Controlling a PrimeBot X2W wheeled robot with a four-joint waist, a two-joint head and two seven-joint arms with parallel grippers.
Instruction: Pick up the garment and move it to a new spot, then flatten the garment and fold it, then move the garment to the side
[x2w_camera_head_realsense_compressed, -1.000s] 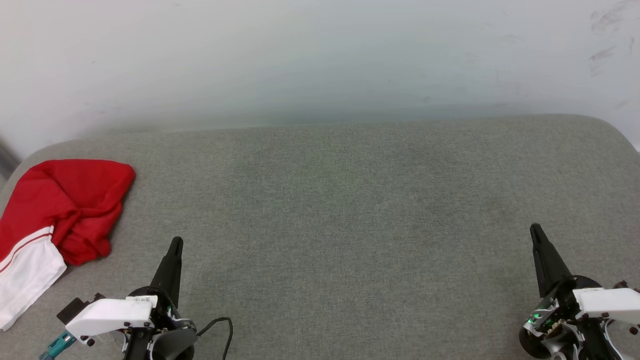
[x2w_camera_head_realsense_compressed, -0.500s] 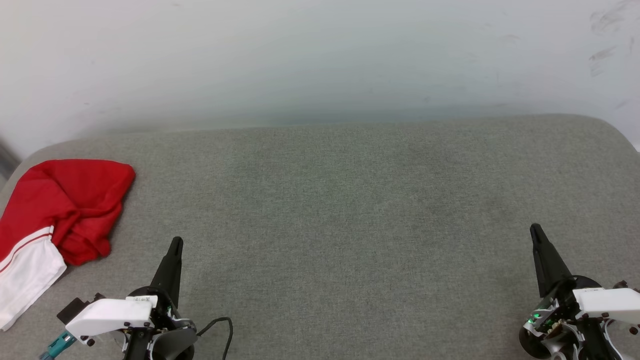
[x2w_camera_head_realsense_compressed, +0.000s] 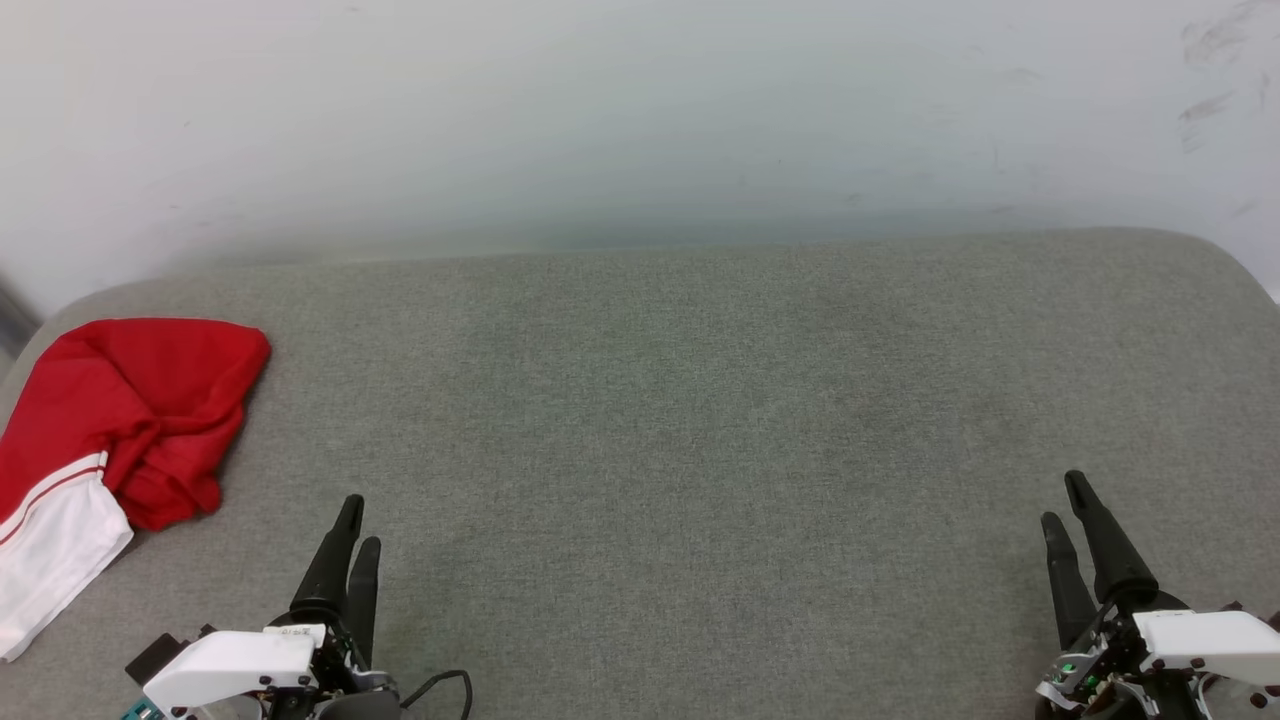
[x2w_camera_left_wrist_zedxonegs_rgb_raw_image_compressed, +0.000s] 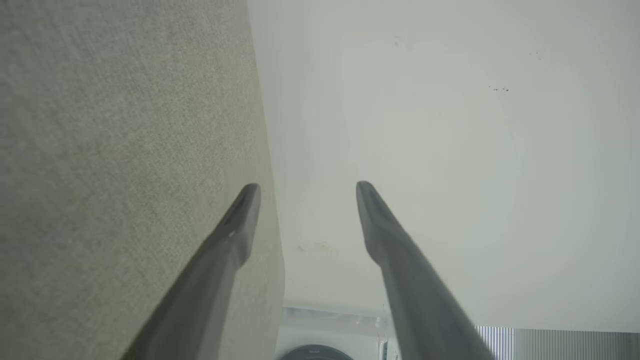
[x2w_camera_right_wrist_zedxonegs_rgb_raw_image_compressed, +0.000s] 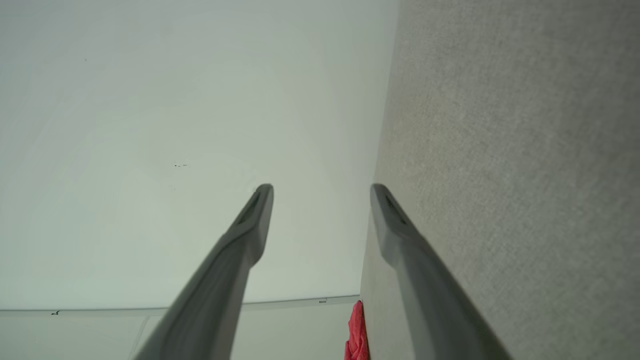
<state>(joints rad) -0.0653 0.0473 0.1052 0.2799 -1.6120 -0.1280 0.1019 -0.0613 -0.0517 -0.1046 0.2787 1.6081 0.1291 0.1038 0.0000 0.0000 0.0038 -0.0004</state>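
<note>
agape, left hand (x2w_camera_head_realsense_compressed: 361, 521), right hand (x2w_camera_head_realsense_compressed: 1062, 498), bunched garment (x2w_camera_head_realsense_compressed: 150, 400)

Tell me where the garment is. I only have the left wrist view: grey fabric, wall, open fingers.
Observer: In the head view, the garment lies crumpled at the left end of the grey cushion, ahead and to the left of the left gripper.
Operator: Touching it?
Observer: No. There's bare cushion between the fingers and the red cloth.
Operator: Right gripper?
Observer: The right gripper is open and empty, low over the cushion's right end.
</note>
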